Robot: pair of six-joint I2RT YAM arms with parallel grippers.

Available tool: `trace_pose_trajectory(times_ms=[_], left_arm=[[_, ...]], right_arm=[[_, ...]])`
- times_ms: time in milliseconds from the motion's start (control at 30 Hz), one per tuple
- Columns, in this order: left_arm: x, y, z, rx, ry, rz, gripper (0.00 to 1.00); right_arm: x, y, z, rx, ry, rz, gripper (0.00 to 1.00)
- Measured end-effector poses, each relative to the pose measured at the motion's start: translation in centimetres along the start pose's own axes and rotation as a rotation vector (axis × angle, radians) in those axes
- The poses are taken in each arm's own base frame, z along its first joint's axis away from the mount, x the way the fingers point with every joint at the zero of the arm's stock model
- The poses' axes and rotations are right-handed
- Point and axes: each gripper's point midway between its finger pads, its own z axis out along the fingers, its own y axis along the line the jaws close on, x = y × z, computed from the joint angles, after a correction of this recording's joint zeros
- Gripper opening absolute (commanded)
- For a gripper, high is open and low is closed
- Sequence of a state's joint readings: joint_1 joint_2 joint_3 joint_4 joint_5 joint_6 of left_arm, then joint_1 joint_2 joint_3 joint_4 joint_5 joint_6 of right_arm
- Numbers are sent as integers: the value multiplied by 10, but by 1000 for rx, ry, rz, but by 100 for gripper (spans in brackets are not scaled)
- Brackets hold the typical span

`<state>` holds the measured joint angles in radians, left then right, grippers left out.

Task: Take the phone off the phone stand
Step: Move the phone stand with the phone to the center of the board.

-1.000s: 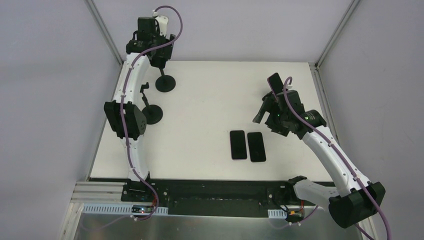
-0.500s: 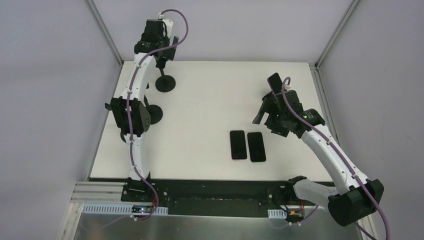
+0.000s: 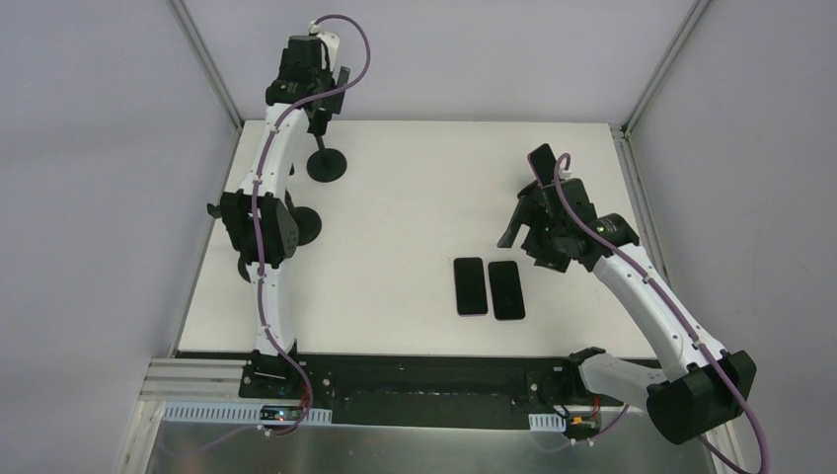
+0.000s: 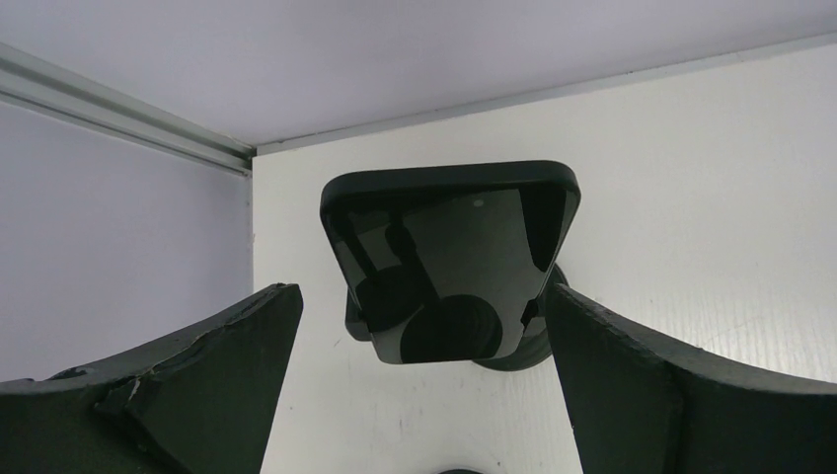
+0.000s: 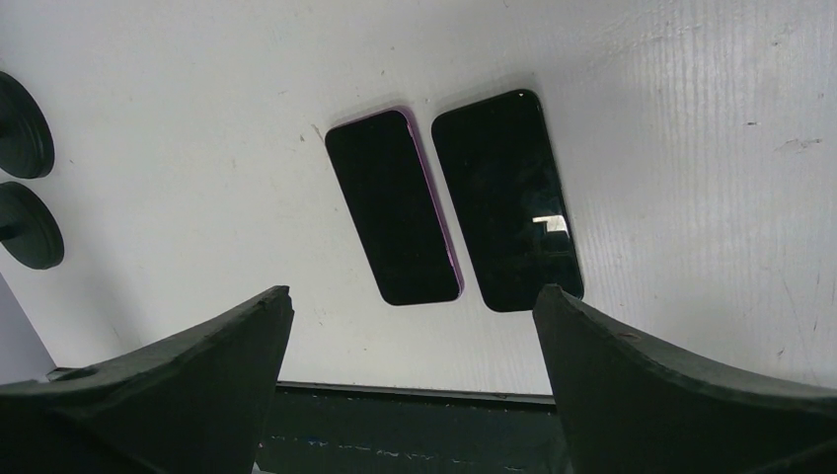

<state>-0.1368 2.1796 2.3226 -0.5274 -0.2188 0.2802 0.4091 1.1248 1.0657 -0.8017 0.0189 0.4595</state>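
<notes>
Left gripper [image 4: 419, 296] spread wide around the phone [image 4: 449, 247], untouched on its stand [image 3: 327, 165] at the table's [image 3: 415, 178] far left corner, right gripper [image 5: 413, 292] open above pink-edged handset [image 5: 395, 207] and black handset [image 5: 508, 202] lying flat.

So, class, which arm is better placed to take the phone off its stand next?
Left. Its open left gripper frames the phone on the stand, straight ahead between the fingers. The open right gripper faces the pink-edged phone and black phone lying flat on the table.
</notes>
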Motion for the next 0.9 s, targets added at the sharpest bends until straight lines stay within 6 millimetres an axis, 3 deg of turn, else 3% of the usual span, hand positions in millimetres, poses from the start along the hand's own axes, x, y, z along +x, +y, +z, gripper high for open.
trace_pose_trajectory(times_ms=[400,733,900], left_arm=[[14,-11,26,5,17,-4,99],[11,-10,35,-27,-3,-11,99],[13,-8,40,-51,-4,-11,91]], right_arm=[[6,-6,-2,21,24,-5,97],[9,-8,-6,25,28,-9,97],[10,-11,-6,31,34,-17,97]])
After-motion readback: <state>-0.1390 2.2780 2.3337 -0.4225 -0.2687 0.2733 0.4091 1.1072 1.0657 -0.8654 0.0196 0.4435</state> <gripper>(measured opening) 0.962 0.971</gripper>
